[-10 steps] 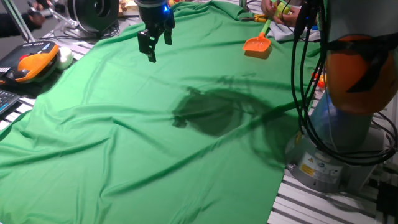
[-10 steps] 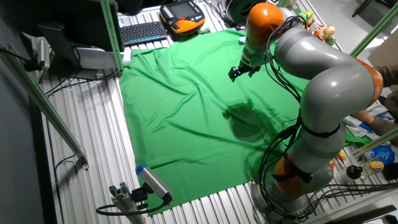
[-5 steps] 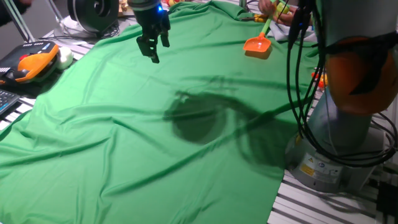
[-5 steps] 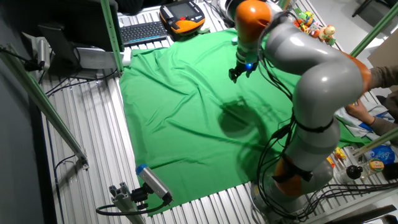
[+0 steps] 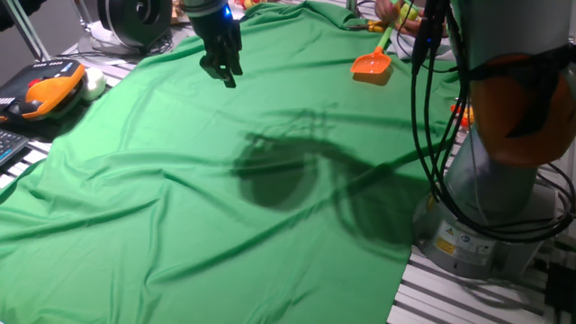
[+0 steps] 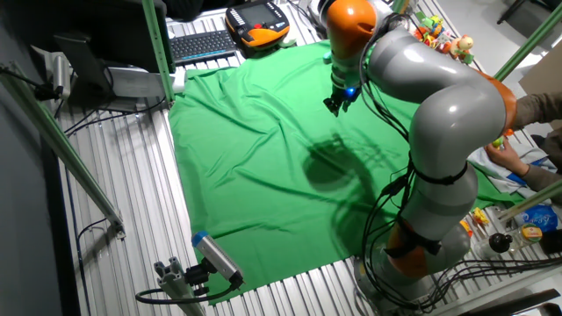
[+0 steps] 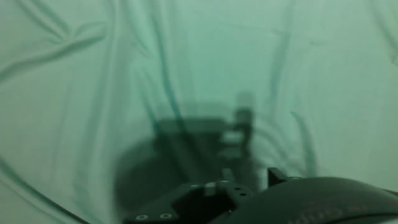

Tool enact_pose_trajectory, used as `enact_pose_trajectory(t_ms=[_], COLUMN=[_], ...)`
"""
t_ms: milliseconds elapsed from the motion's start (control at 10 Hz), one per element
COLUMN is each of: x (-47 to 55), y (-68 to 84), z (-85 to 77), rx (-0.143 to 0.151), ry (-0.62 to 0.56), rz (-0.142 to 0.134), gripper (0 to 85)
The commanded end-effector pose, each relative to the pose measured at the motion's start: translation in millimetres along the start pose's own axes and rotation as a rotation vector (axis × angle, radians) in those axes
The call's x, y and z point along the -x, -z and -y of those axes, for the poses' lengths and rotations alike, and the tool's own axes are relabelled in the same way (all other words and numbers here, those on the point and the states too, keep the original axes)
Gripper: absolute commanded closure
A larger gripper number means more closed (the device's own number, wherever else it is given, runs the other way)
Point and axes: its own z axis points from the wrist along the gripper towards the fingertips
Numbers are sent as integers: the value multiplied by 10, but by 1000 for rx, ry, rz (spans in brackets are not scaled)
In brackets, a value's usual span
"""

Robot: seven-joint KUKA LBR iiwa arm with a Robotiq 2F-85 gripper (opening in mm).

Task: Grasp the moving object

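Fingers of a person's hand (image 5: 392,9) close around the moving object (image 5: 410,13), a small yellow-green lump, at the far edge of the counter (image 6: 114,175), above the surface and beyond the rim of the green cloth (image 5: 135,207). It is small and partly covered there, so its shape is hard to make out. In the other fixed view the same hand (image 6: 511,156) shows at the right behind the arm, with what may be the lump (image 6: 499,140) at the fingertips.

Just beside it lies the orange toy shovel (image 5: 372,66), blade on the cloth, green handle pointing up toward the hand. A bundle of black cables (image 5: 430,108) hangs in front of this corner, and the arm's grey and orange body (image 5: 508,117) blocks part of it.

The gripper (image 5: 221,72) hangs above the far left part of the cloth, well apart from the object and the shovel. I cannot tell whether its jaws are parted or closed; they read as one dark shape. A broad shadow (image 5: 274,175) falls on the wrinkled cloth near the middle. The hand view shows only cloth, that shadow and dark hardware along the bottom edge.

An orange teach pendant (image 6: 257,25) and a keyboard (image 6: 204,44) sit beyond the cloth, small toys (image 6: 439,31) at one corner.
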Motion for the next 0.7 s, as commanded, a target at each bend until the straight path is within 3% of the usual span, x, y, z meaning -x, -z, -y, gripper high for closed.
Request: enact_pose_trajectory(t_ms=[0, 600], x=[0, 0], y=[2, 2], z=[-2, -2], rx=[1, -4], ry=[-1, 5], rz=[0, -2], gripper=[850, 850])
